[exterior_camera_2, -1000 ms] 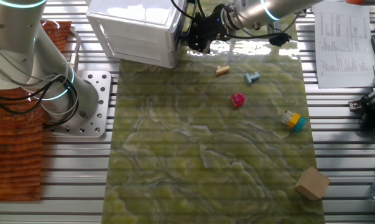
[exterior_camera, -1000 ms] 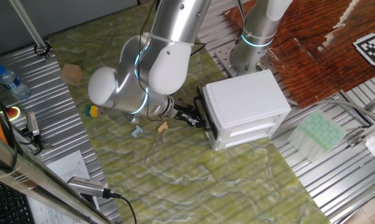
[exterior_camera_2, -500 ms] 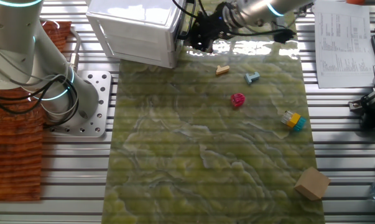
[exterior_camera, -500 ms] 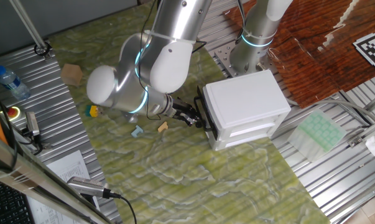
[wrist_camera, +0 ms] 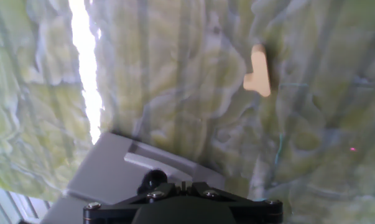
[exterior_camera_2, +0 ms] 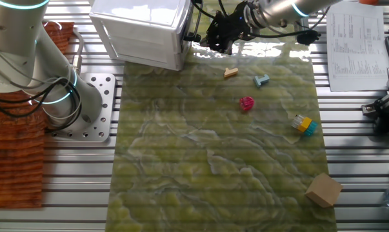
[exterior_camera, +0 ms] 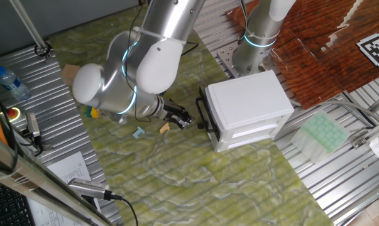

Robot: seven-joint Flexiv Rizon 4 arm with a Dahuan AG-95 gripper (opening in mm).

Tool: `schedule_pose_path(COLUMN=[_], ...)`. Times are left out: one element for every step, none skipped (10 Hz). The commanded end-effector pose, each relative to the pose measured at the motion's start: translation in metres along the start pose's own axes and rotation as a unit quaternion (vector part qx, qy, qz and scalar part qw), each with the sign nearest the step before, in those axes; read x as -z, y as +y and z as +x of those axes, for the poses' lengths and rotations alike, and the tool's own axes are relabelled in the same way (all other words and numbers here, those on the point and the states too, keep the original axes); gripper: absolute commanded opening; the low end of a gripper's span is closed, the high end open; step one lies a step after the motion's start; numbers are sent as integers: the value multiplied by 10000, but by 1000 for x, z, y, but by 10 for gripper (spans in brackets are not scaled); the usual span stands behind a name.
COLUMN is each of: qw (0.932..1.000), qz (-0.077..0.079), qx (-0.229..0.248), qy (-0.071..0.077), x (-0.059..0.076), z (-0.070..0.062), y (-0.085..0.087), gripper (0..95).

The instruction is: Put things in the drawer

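The white drawer cabinet (exterior_camera: 249,107) stands at the mat's edge; its drawer front with the black bar handle (exterior_camera: 203,113) looks shut. It also shows in the other fixed view (exterior_camera_2: 139,26). My gripper (exterior_camera: 183,119) (exterior_camera_2: 215,40) hangs a short way off the handle, apart from it, fingers together and empty (wrist_camera: 183,185). A tan piece (exterior_camera: 164,127) (exterior_camera_2: 230,73) (wrist_camera: 259,70) lies just beyond it. A light blue piece (exterior_camera: 138,132) (exterior_camera_2: 262,80), a pink piece (exterior_camera_2: 246,103) and a yellow-and-blue piece (exterior_camera_2: 303,124) lie further out. No orange piece shows.
A cardboard cube (exterior_camera_2: 323,189) (exterior_camera: 72,75) sits at the mat's far corner. A second arm's base (exterior_camera_2: 59,96) stands beside the cabinet. Papers (exterior_camera_2: 355,45) and a water bottle (exterior_camera: 12,81) lie off the mat.
My gripper has drawn back from the black handle, away from the cabinet and toward the tan piece. The cabinet and the pieces have not moved.
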State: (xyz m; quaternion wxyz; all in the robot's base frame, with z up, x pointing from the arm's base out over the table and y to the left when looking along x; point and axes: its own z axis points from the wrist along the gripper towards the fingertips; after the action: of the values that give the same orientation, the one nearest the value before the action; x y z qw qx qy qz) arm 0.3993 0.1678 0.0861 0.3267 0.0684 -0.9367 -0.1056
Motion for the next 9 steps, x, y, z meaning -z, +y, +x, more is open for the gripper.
schedule_pose_path(qw=[10000,10000,9998,9998,9998,9997,9997,9996,9996], qz=[-22,-80,-158,-171,-167,-195,-198,-179,-175], qx=[-2,-18,-59,-93,-114,-122,-154,-205,-202], qy=[-37,-48,-55,-51,-43,-45,-43,-28,-22], x=[-1,-2,-3,-5,-6,-9,-10,-13,-14], z=[0,0,-2,-3,-3,-4,-5,-6,-6], y=[0,1,5,8,10,14,17,20,20], gripper=[0,0,0,0,0,0,0,0,0])
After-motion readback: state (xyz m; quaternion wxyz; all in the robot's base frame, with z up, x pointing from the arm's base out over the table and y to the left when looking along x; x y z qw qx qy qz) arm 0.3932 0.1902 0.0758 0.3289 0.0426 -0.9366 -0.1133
